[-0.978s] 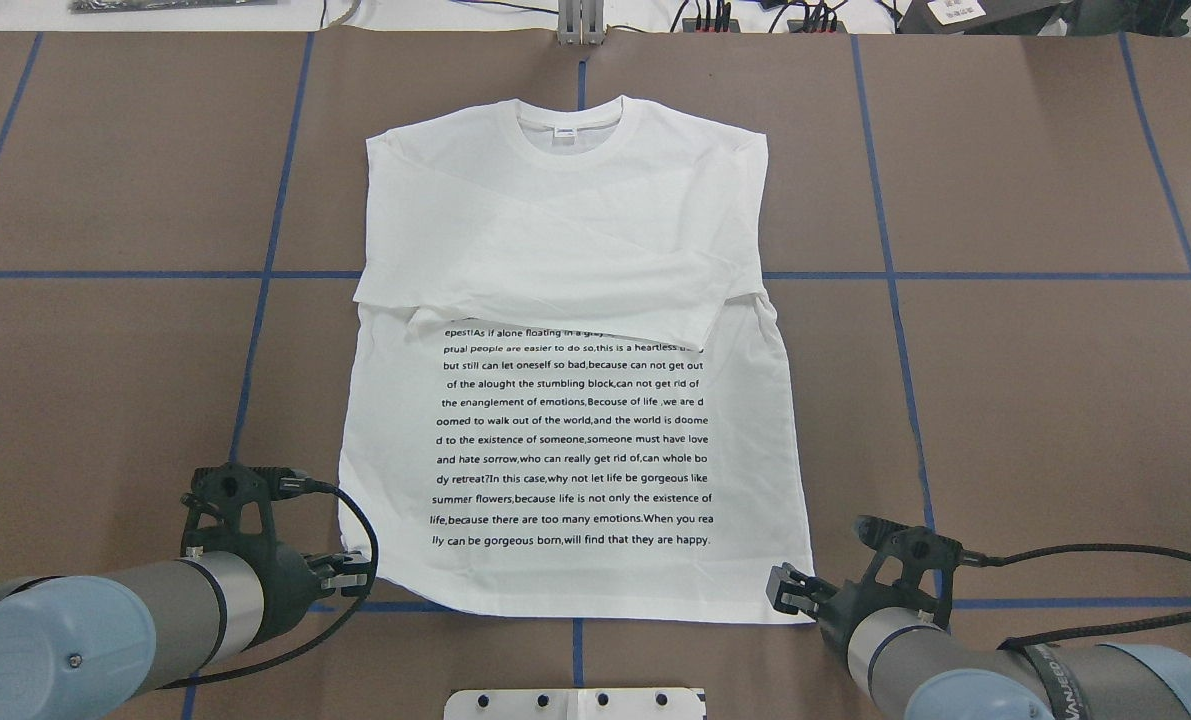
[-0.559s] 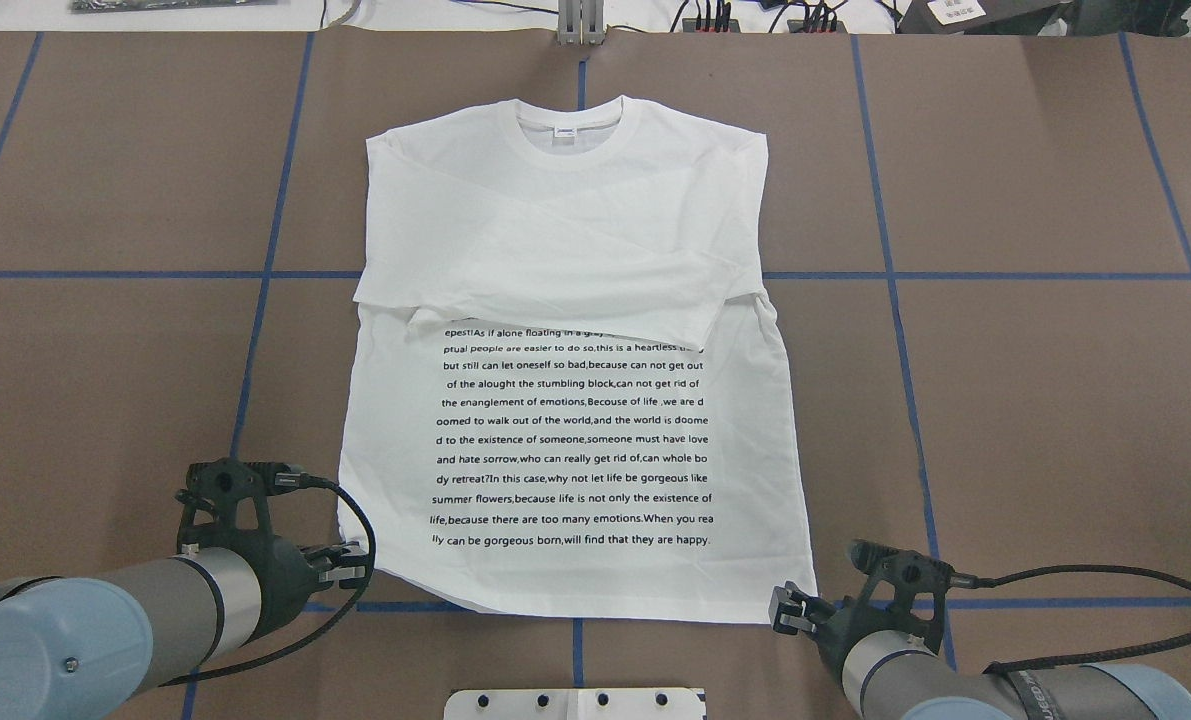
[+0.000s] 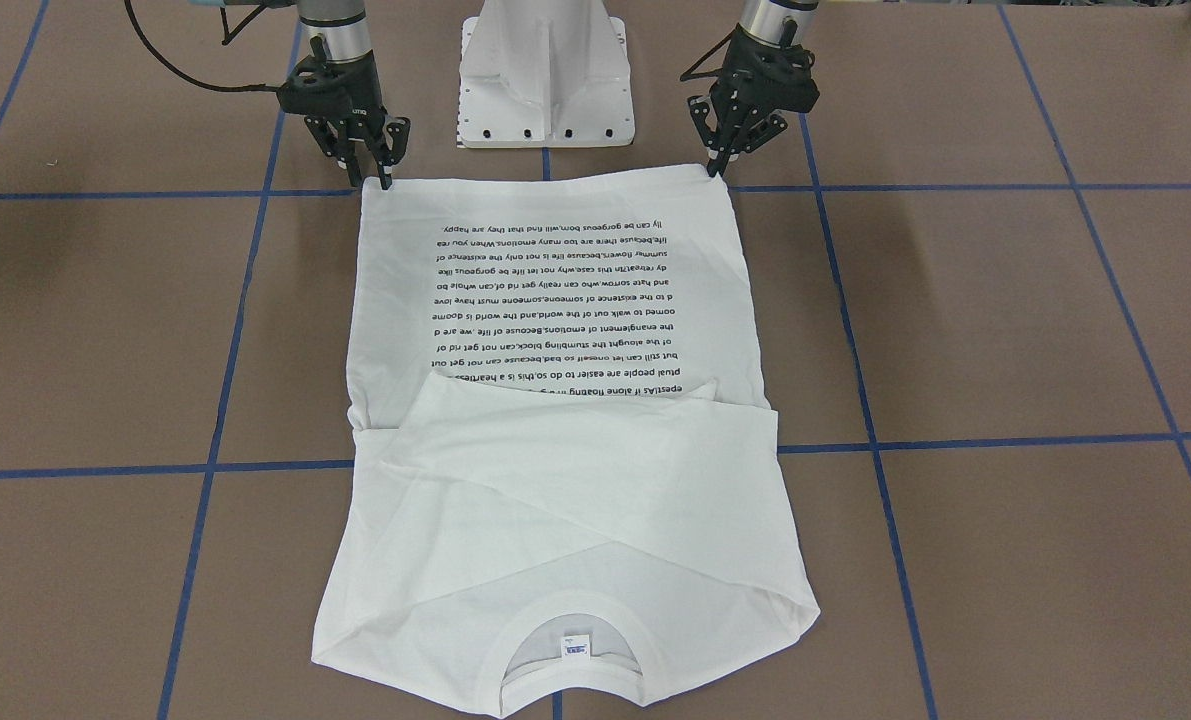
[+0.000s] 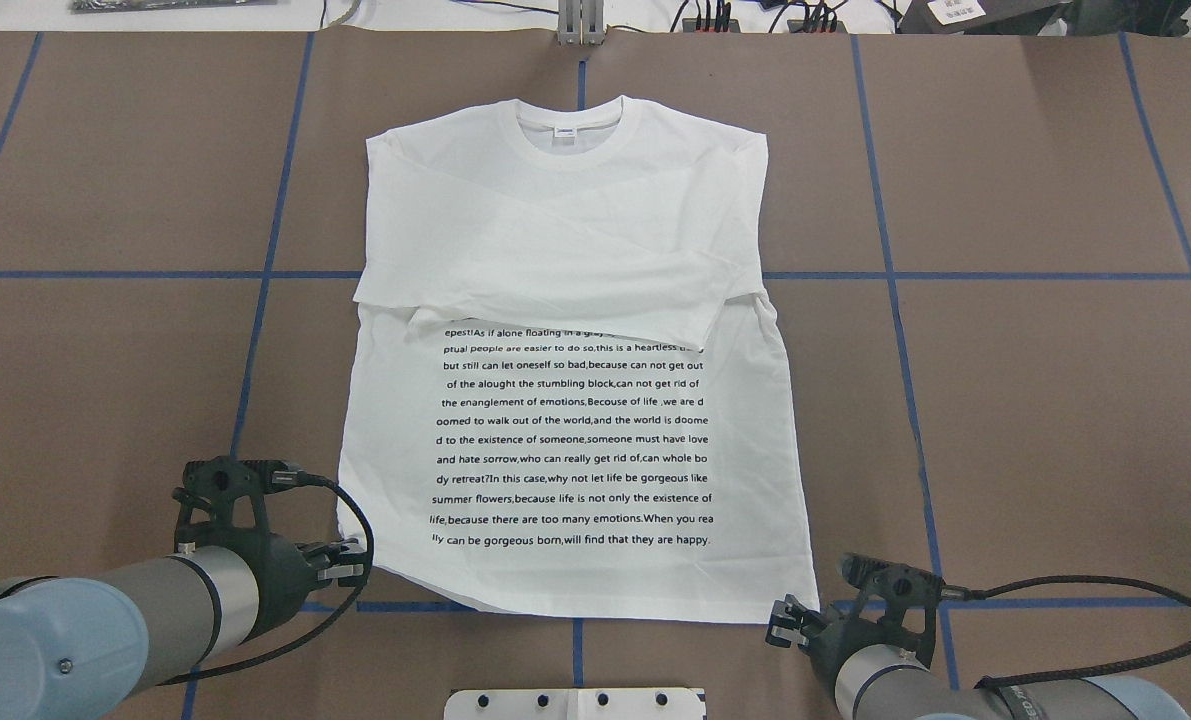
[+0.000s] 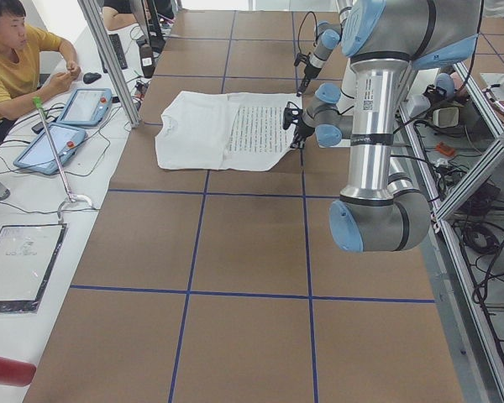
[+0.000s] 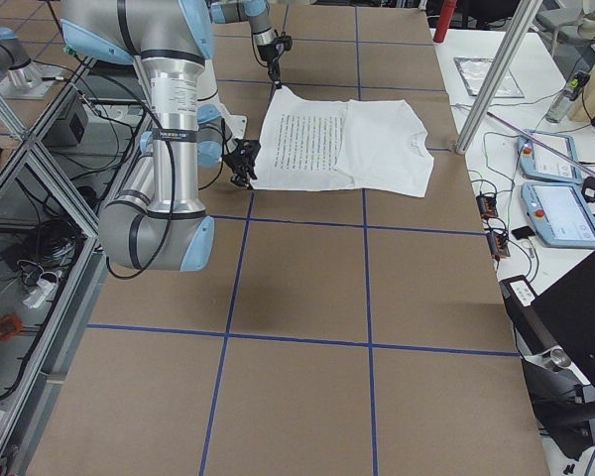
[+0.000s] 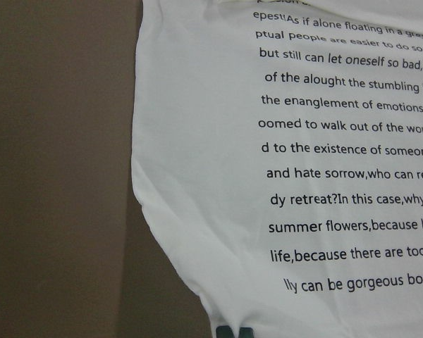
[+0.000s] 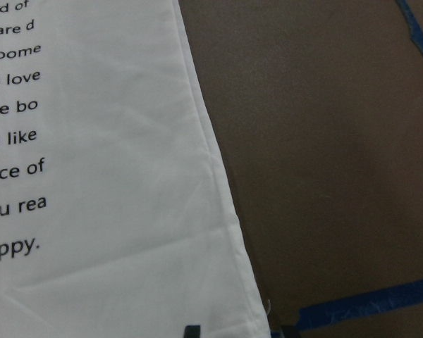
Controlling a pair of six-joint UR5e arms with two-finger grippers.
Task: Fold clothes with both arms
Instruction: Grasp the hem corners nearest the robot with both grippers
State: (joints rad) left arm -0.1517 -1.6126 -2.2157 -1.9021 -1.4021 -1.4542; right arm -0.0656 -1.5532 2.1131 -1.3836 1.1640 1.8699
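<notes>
The right gripper [image 4: 780, 622] has drawn back toward the worktop's [image 4: 1055, 400] near edge. The T-shirt's [image 4: 575, 440] hem corner beside it has stayed in place. The left gripper [image 4: 348, 561] has stayed almost still.

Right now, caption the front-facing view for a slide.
Left hand and right hand at the hem corners of a shirt.

light: bright, even, from overhead
shadows: soft, faint
glare: white shirt [image 4: 575, 230] nearly washed out, folds pale
right wrist view: dimmer, slightly soft; table [image 8: 338, 141] dark toward 3 o'clock
</notes>
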